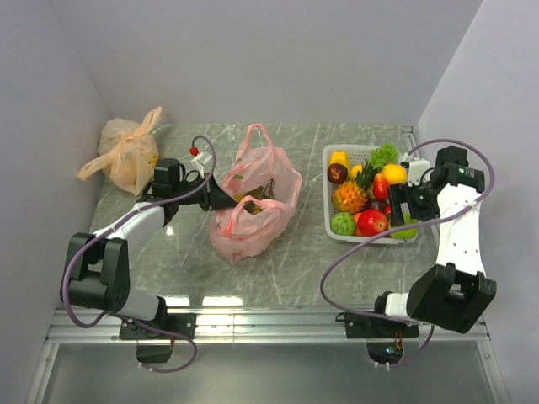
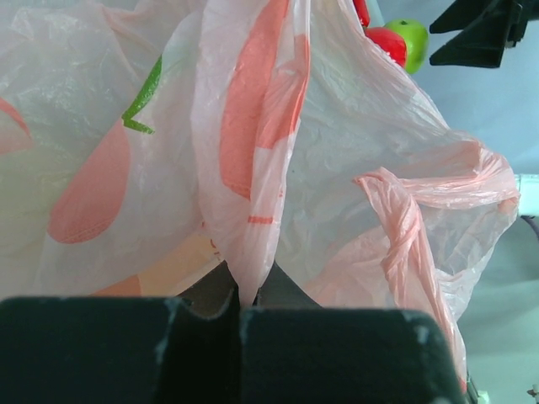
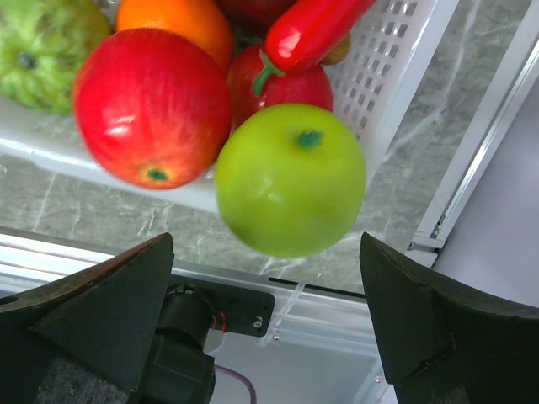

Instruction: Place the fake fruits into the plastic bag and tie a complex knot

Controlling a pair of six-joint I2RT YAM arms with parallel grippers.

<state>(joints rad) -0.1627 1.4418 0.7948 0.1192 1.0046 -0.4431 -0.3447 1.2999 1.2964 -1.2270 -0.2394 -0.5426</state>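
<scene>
The pink plastic bag point(image 1: 257, 202) lies mid-table with its mouth open and something yellow inside. My left gripper point(image 1: 221, 198) is shut on a fold of the bag's left edge; in the left wrist view the film point(image 2: 253, 168) runs down between the closed jaws of the gripper point(image 2: 240, 295). The fake fruits fill the white basket point(image 1: 330, 223) on the right. My right gripper point(image 3: 268, 244) is wide open at the basket's front right corner, a green apple point(image 3: 290, 177) between its fingers, untouched by either. A red apple point(image 3: 152, 105) and a red chili point(image 3: 312, 34) lie beside it.
A pale orange knotted bag point(image 1: 126, 156) sits at the back left corner. Walls close in on the left, back and right. The table's front rail point(image 3: 320, 311) runs well in front of the right gripper. The basket's fruit point(image 2: 396, 42) shows beyond the bag in the left wrist view.
</scene>
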